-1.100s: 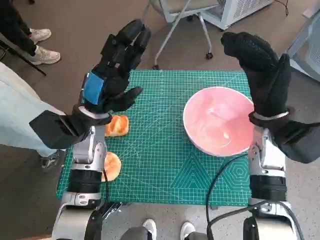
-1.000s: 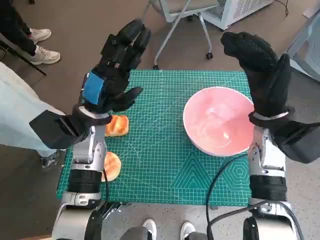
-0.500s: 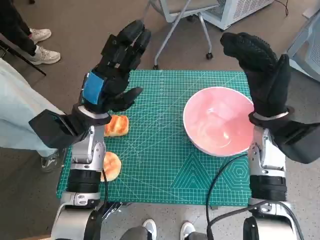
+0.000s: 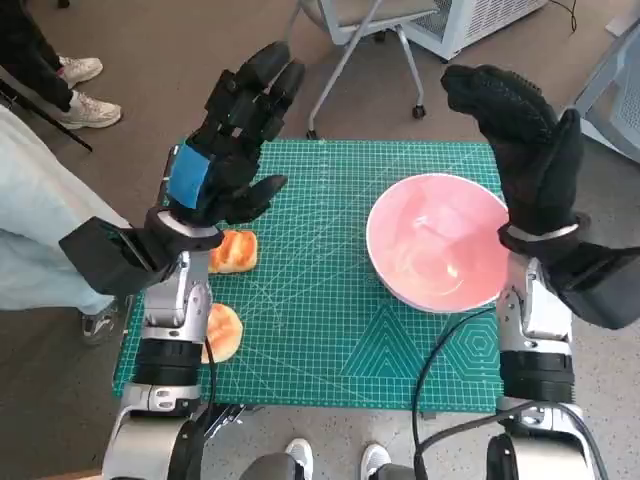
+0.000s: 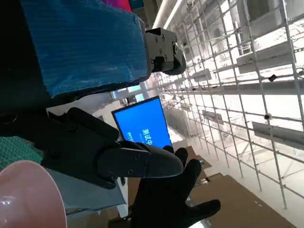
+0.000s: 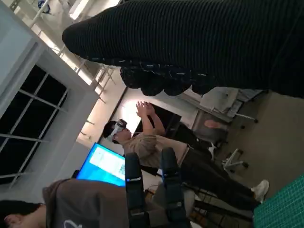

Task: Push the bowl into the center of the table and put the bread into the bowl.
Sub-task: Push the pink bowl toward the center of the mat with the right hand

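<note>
Under raised right hand (image 4: 530, 150): pink bowl (image 4: 440, 242), near bench (image 4: 330, 330) edge. Below left hand (image 4: 225, 150): bread (image 4: 233, 251). Both hands empty, fingers spread. Hard push could tip bowl off bench.

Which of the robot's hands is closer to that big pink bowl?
The right. The gloved right hand is raised just beside the round pink bowl, at its right rim. The blue-taped left hand is raised across the green mat, above the bread.
</note>
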